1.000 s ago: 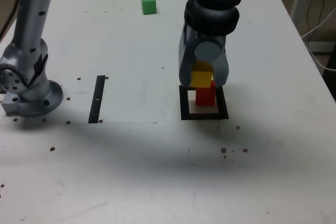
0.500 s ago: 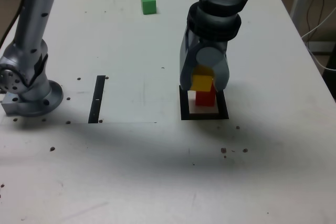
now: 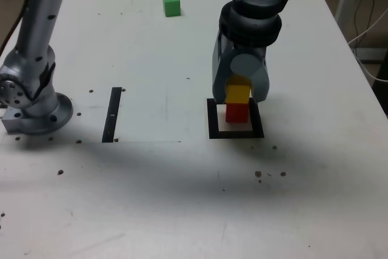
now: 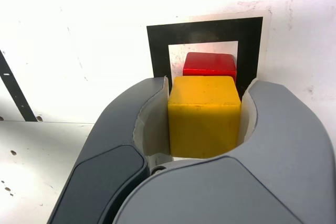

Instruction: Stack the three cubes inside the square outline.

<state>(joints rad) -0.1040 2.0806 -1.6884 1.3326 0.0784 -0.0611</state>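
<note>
My gripper is opening around the yellow cube, which rests squarely on top of the red cube. The red cube stands in the white centre of the square outline. In the wrist view the yellow cube fills the space between both jaws of the gripper. Beyond it show the red cube and the black square outline. The green cube sits alone at the far end of the table, towards the exterior view's left of the arm.
The arm's base stands at the exterior view's left edge. A narrow black strip lies between the base and the outline. Small dark specks dot the white table top, and cables hang beyond its far right corner.
The gripper has shifted the yellow cube slightly right, from tilted over the red cube's edge to resting on it. The jaws look slightly looser.
</note>
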